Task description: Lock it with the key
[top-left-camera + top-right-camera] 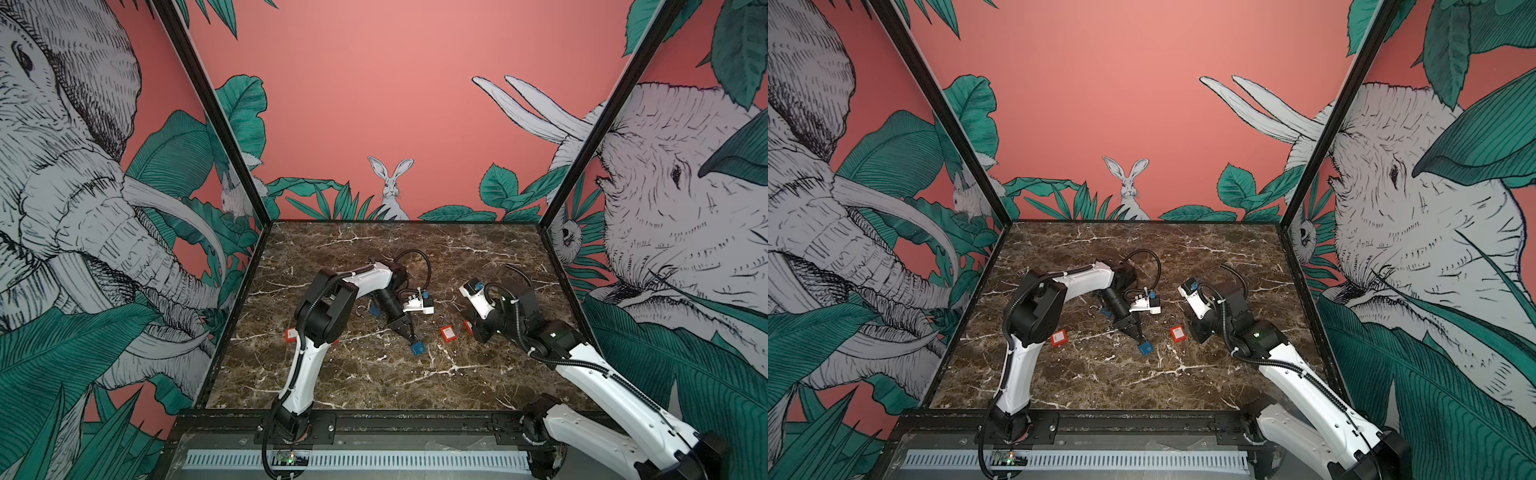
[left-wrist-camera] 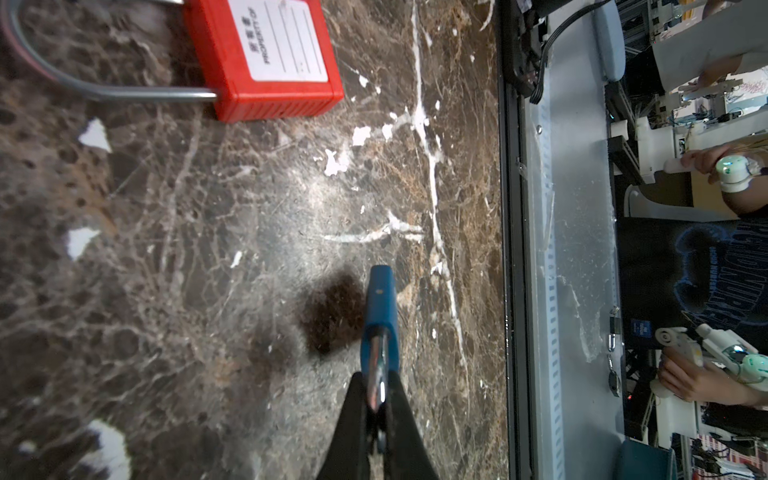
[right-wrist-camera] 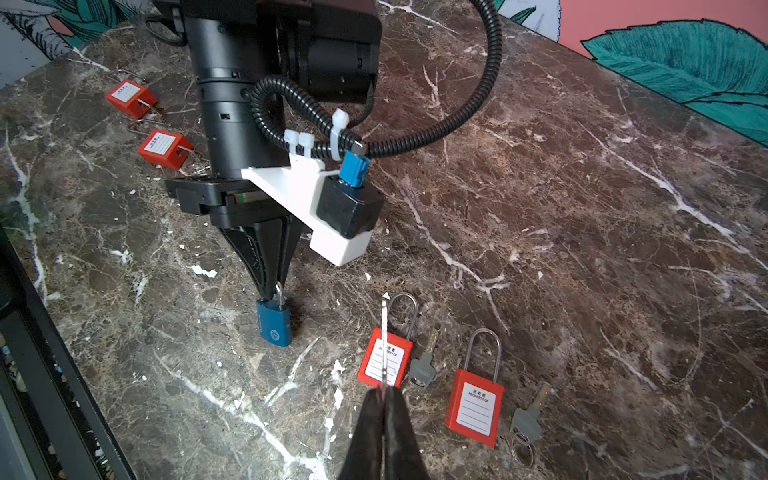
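Elbow bent, left gripper (image 3: 277,286) tipped down pinching blue padlock (image 3: 274,326) by shackle, right gripper (image 3: 384,392) nipping key (image 3: 385,340)

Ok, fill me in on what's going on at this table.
The left gripper is shut on the shackle of a blue padlock, holding it low over the marble table. The right gripper is shut on a thin metal key, seen edge-on. The two are apart, so the key is not yet in the lock. Several red padlocks and spare keys lie on the table.
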Motion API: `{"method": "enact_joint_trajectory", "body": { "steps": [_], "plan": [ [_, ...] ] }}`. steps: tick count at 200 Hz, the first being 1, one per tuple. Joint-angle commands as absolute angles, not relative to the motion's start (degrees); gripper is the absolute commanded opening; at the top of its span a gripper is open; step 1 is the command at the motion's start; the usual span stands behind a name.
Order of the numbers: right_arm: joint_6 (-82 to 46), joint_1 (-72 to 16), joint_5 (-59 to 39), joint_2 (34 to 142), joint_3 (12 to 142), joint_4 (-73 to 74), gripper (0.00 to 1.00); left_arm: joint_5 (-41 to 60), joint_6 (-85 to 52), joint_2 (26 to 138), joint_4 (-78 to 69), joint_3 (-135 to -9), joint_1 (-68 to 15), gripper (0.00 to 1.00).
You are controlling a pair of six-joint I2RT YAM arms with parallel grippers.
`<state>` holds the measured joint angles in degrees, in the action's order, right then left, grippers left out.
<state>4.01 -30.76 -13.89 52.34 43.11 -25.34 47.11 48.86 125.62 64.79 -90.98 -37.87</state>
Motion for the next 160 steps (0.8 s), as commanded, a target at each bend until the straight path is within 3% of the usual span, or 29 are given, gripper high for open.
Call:
{"method": "enact_joint_trajectory", "body": {
  "steps": [1,70,136,160],
  "plan": [
    [2.5,-31.1,-14.5,51.5,42.4,-24.6,0.00,46.2,46.6,126.3,66.3,-93.7,-38.9,0.00],
    [-4.7,-31.7,-15.1,50.0,38.8,-22.3,0.00,45.4,43.8,129.9,65.9,-97.2,-39.6,0.00],
    [-11.1,-34.5,-13.1,52.3,36.1,-18.8,0.00,44.0,41.8,130.7,63.9,-99.2,-39.7,0.15],
    [-13.8,-35.2,-12.1,52.9,35.1,-18.0,0.00,43.4,41.3,130.7,63.4,-99.9,-39.7,0.16]
  ]
}}
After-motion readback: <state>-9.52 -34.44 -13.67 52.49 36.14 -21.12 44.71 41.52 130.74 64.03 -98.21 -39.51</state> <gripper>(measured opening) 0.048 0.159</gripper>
